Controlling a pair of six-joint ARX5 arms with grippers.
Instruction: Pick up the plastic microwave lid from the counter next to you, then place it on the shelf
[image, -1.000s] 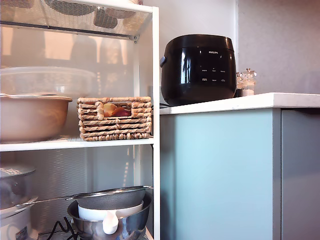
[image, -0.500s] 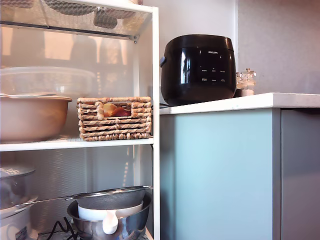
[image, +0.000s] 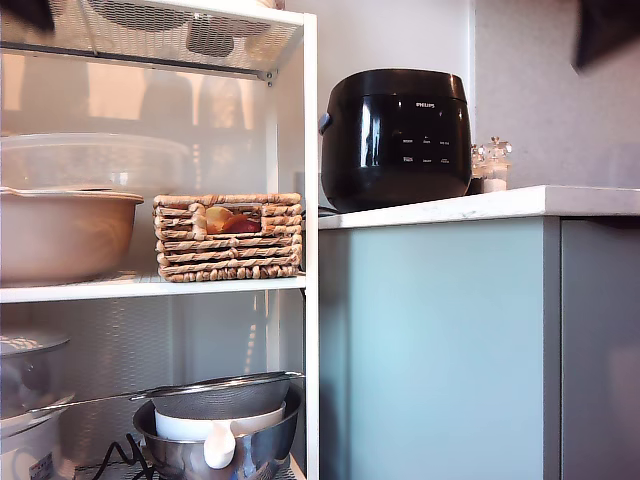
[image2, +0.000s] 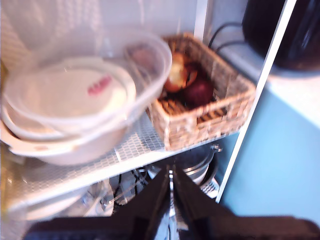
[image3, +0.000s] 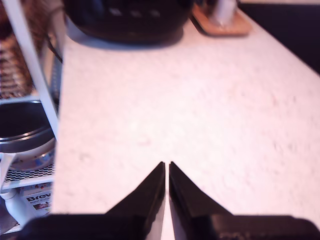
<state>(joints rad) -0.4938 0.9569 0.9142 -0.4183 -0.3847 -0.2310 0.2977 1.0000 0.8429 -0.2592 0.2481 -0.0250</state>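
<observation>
Shelf (image: 150, 288) holds lid (image: 95, 160) over bowl (image: 65, 235), basket (image: 228, 237) at its 3 o'clock; my first gripper (image2: 171, 172) and my second gripper (image3: 166, 167) both pinched closed, empty.

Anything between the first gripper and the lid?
Nothing visible. The lid already sits on the beige bowl on the shelf; my first gripper, shut and empty, faces it across open air. The basket stands beside the bowl.

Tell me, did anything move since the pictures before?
Yes. Two dark blurry shapes, likely parts of arms, have come into the exterior view: one at its top right corner, one at its top left corner. Nothing was grabbed or let go. The clear lid sits over the beige bowl on the shelf as before; basket and cooker stayed put.
</observation>
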